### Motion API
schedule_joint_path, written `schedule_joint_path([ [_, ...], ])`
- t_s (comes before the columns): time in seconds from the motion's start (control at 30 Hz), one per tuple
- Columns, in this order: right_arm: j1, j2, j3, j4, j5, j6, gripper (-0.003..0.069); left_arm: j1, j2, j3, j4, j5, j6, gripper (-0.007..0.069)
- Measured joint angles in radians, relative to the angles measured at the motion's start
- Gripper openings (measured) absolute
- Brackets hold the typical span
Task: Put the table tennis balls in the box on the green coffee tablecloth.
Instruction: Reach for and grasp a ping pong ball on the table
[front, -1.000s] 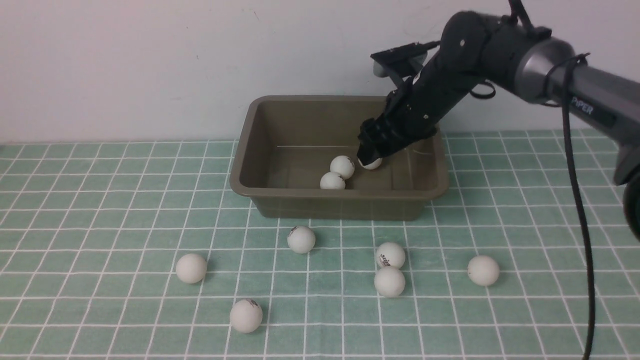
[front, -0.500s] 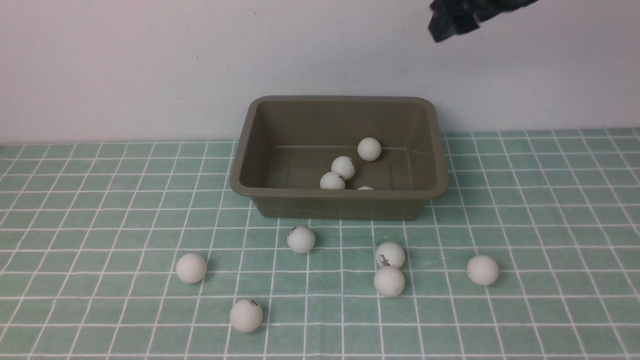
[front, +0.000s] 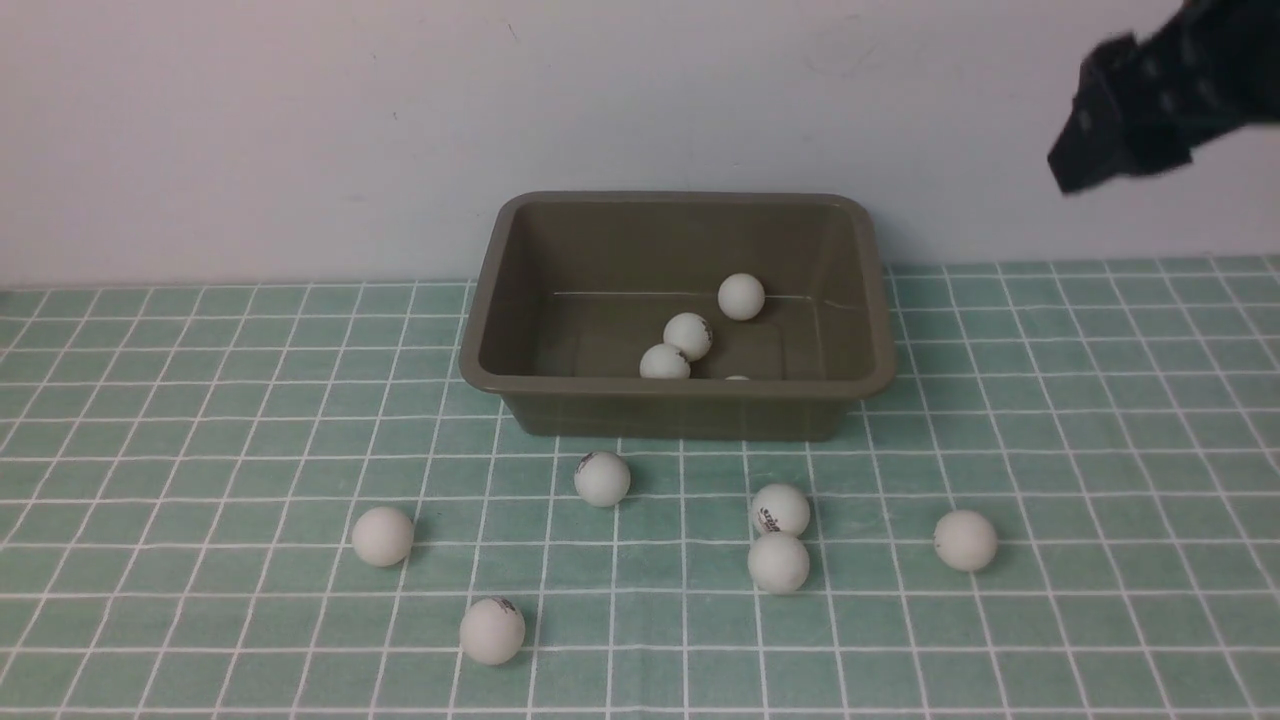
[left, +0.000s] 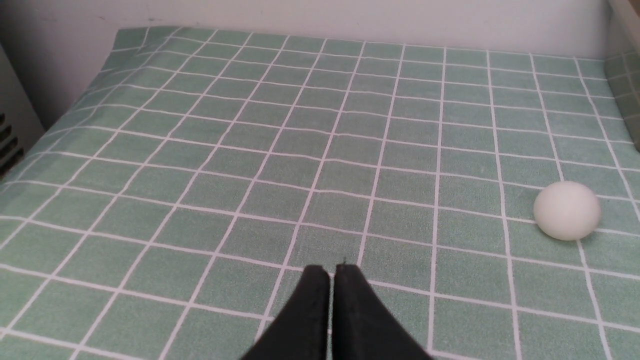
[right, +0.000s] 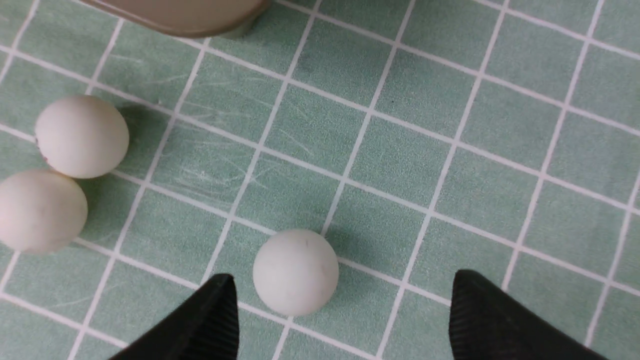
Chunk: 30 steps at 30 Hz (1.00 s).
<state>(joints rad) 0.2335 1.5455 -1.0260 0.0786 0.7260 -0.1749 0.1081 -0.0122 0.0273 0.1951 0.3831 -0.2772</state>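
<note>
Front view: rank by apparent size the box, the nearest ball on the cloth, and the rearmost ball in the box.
box
nearest ball
rearmost ball in the box
The balls' difference is likely just camera distance.

Olive-brown box (front: 680, 412) stands on the green checked tablecloth (front: 200, 400). Four table tennis balls (front: 741, 297) lie inside it, one barely showing above the near rim. Six more lie on the cloth in front, two just beside each other. The right arm (front: 1140, 110), dark and blurred, is raised at upper right.
</note>
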Motion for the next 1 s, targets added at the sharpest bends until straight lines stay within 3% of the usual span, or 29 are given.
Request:
schedule_joint_path([
  [0.47, 0.0, 0.201, 0.004, 0.059, -0.062, -0.012, 0.0512, 0.0, 0.0, 0.0, 0.0, 0.0, 0.0, -0.0004],
  [0.77, 0.0, 0.269, 0.004, 0.149, -0.071, -0.088, 0.0512, 0.0, 0.0, 0.0, 0.0, 0.0, 0.0, -0.0004],
  [1.0, 0.0, 0.299, 0.004, 0.177, -0.073, -0.109, 0.0446, 0.0, 0.0, 0.0, 0.0, 0.0, 0.0, -0.0004],
])
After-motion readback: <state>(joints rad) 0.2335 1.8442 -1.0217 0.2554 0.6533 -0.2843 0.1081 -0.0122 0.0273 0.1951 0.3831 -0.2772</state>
